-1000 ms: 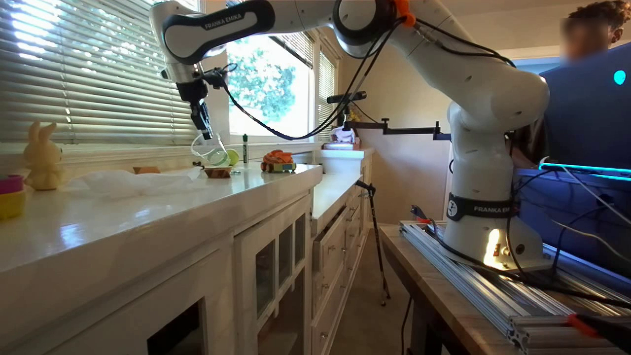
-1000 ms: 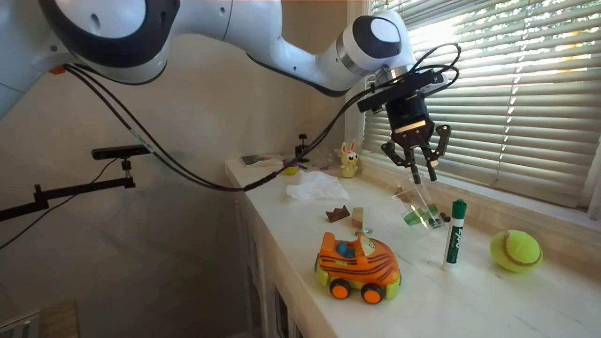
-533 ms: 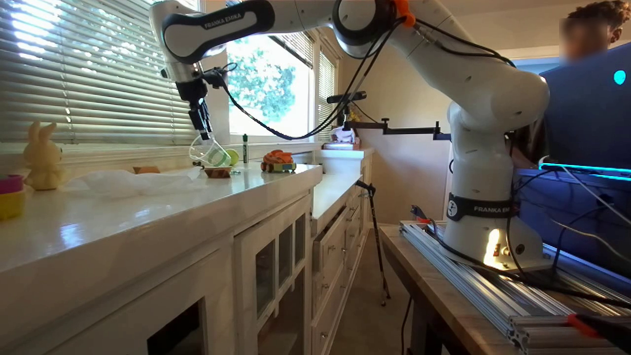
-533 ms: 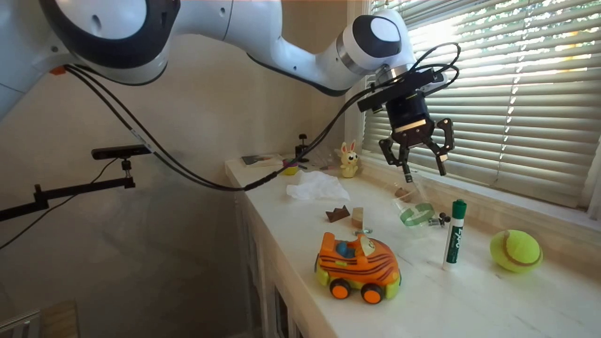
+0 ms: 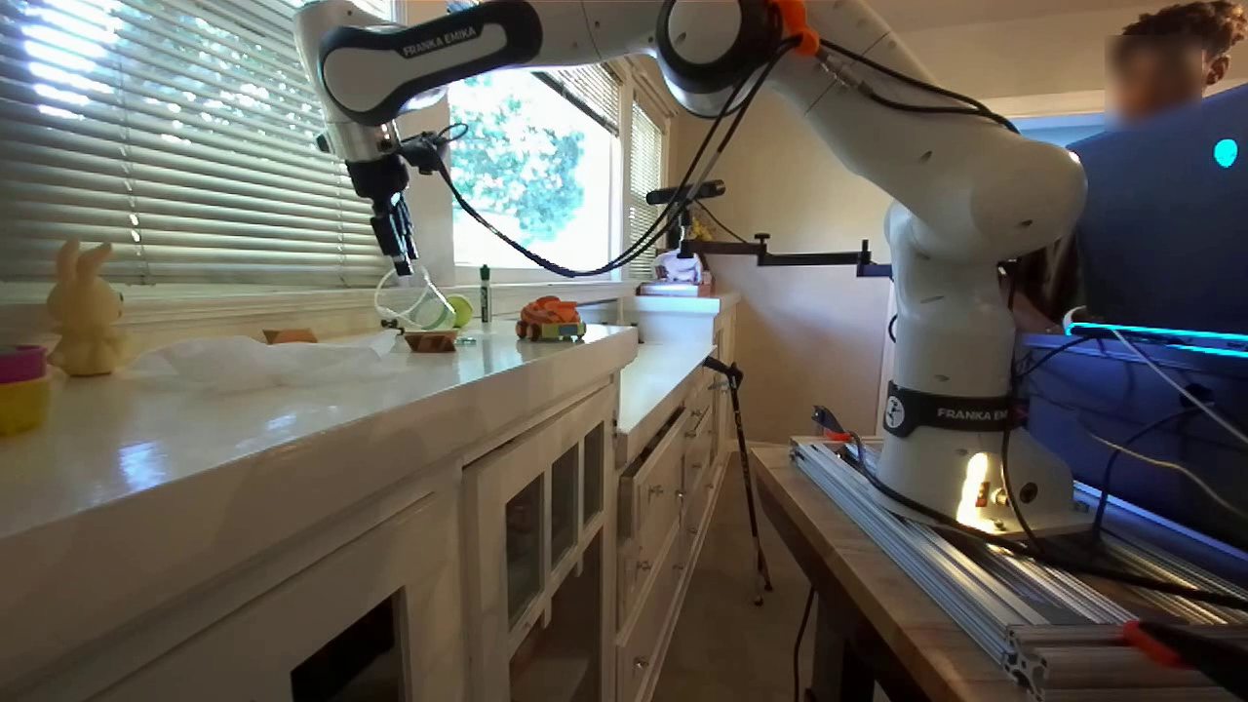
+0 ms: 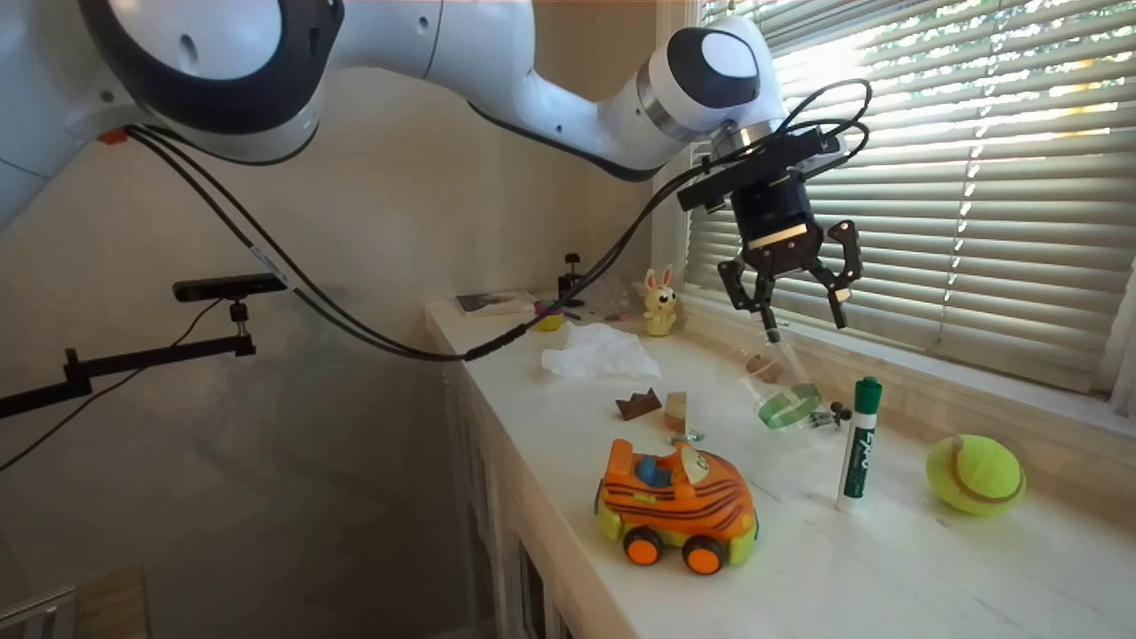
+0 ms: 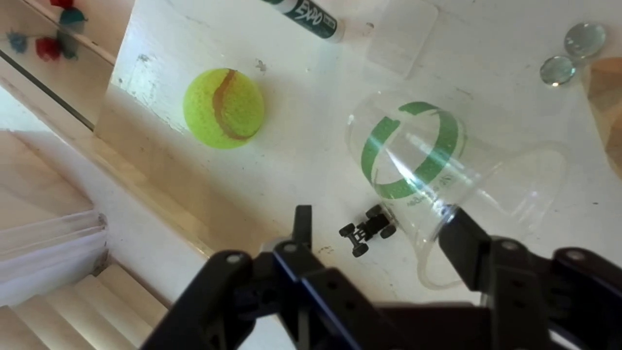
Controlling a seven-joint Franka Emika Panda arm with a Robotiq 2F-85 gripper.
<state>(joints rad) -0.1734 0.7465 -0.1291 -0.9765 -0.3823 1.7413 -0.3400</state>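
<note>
Wrist view: From left, a tennis ball point(image 7: 223, 108); the end effector point(image 7: 376, 213), fingers apart, gripping nothing; a clear, green-banded cup point(image 7: 440, 180) tipped on the worktop point(image 7: 301, 160) by one finger, apparently set down, neither gripped nor fully cleared.

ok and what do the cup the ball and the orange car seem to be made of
Cup: clear and glossy, plastic or glass; see-through walls with bright streaks leave that open. Ball: probably felt, from its matte, textured surface and brownish seam. Orange car: likely smooth plastic, going by its bright colours and rounded, moulded-looking body.
</note>
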